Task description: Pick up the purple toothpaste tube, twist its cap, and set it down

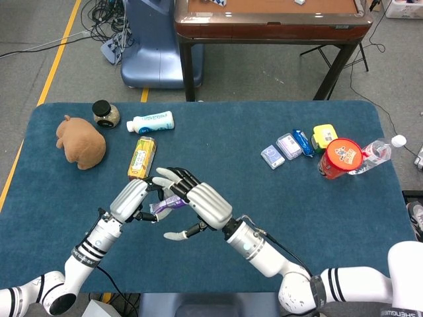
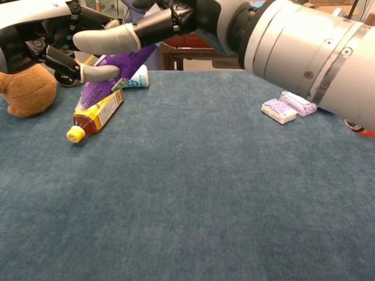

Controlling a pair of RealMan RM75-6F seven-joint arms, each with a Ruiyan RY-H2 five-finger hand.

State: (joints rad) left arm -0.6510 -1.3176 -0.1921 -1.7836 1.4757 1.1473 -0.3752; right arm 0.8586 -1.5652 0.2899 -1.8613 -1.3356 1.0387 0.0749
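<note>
Purple toothpaste tube [image 1: 166,203] held off the blue table [image 1: 264,218] between both hands – just on the robot's side of the tea bottle [image 1: 142,157].

Left hand [image 1: 129,199] grasps the tube body; right hand [image 1: 201,203] has fingers at its cap end, though a firm grasp cannot be confirmed. Count: one plush bear [image 1: 81,141], one dark jar [image 1: 105,113], one white bottle [image 1: 151,122], one red cup [image 1: 340,158] – jar and cup appear in both views, partly hidden in the chest view.

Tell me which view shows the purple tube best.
The chest view: the tube shows along most of its body, under the left hand. In the head view, both hands hide all but a small purple part.
</note>
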